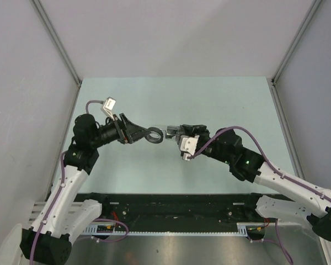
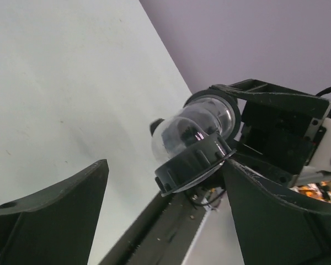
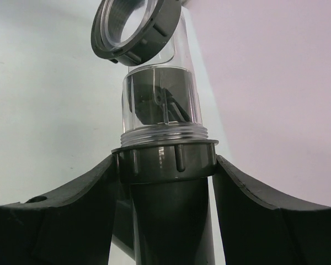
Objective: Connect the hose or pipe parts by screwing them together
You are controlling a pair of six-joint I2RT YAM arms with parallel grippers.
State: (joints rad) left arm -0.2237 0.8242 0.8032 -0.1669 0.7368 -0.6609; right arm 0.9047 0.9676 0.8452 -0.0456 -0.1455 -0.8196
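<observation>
The pipe parts hang joined in mid-air above the table. In the right wrist view, a dark grey fitting (image 3: 165, 165) with a ribbed collar carries a clear threaded pipe piece (image 3: 161, 105). A dark ring nut (image 3: 133, 28) sits on the clear piece's far end. My right gripper (image 3: 164, 160) is shut on the fitting's collar, one finger on each side. My left gripper (image 2: 164, 165) stands open around the ring nut (image 2: 194, 161), its fingers (image 2: 49, 221) spread wide. The nut lies close to the right-hand finger, and the other finger is well clear of it. From above, only the left gripper is at the ring nut (image 1: 154, 135).
The pale green table (image 1: 209, 99) lies between grey side walls. A black cable rail (image 1: 176, 207) runs along the near edge by the arm bases. Purple cables loop off both wrists.
</observation>
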